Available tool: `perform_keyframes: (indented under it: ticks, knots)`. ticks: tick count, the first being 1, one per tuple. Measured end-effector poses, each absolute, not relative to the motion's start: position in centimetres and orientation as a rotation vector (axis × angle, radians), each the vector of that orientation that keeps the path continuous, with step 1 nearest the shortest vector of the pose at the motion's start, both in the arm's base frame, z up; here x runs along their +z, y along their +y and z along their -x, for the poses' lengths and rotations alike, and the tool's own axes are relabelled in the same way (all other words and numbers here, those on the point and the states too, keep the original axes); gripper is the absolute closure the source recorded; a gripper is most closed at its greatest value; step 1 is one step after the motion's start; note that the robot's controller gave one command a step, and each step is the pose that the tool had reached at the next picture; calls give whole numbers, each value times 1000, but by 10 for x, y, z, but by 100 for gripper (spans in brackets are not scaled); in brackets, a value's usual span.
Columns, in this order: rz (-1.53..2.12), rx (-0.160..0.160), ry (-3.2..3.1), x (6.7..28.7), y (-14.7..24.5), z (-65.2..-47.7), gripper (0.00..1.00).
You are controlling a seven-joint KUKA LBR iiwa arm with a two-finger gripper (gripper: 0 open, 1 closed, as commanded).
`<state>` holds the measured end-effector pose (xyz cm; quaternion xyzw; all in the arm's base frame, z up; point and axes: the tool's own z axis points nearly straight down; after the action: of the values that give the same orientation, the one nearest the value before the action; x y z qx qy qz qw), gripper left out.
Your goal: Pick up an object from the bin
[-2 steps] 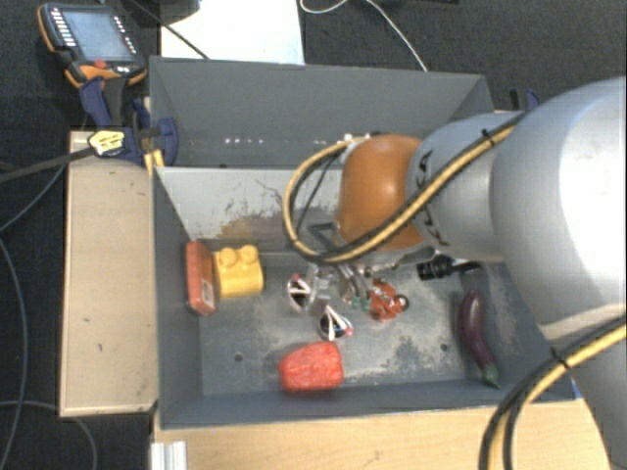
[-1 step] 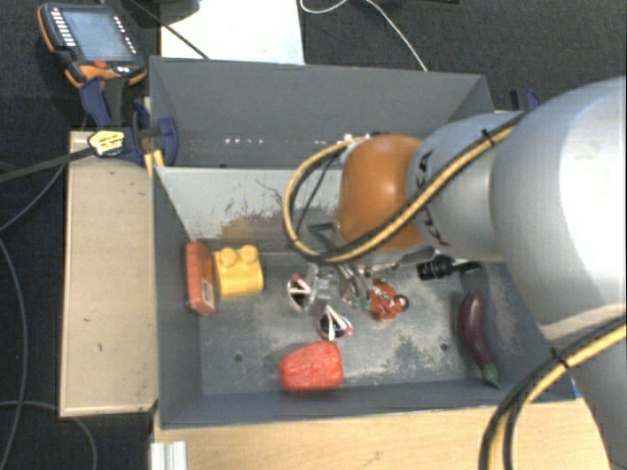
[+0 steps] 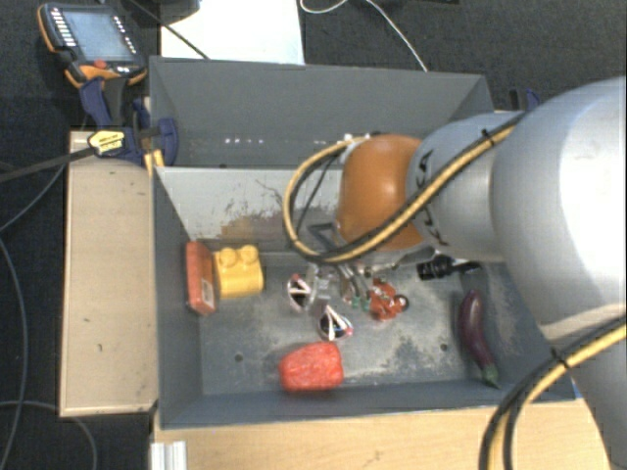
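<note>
My gripper (image 3: pixel 317 308) hangs low over the middle of the bin floor, below the orange wrist cover. Its two fingertips (image 3: pixel 299 292) stand apart, and I see nothing between them. A red, rough-surfaced lump (image 3: pixel 312 367) lies just in front of the fingers, near the bin's front wall. A small red-orange thing with green bits (image 3: pixel 387 303) lies close to the gripper's right. A yellow studded block (image 3: pixel 238 270) sits to the left, apart from the fingers.
A flat orange-red block (image 3: pixel 200 277) lies against the left wall, beside the yellow block. A dark purple eggplant (image 3: pixel 476 332) rests by the right wall. The arm and its cables cover the bin's right and back parts.
</note>
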<state>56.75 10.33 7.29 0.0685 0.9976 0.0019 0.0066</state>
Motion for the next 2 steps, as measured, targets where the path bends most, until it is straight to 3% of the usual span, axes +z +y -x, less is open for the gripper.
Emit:
perform_keyframes:
  ticks: [2]
  knots:
    - [-214, 6, 3121, 73, 103, -567, 100]
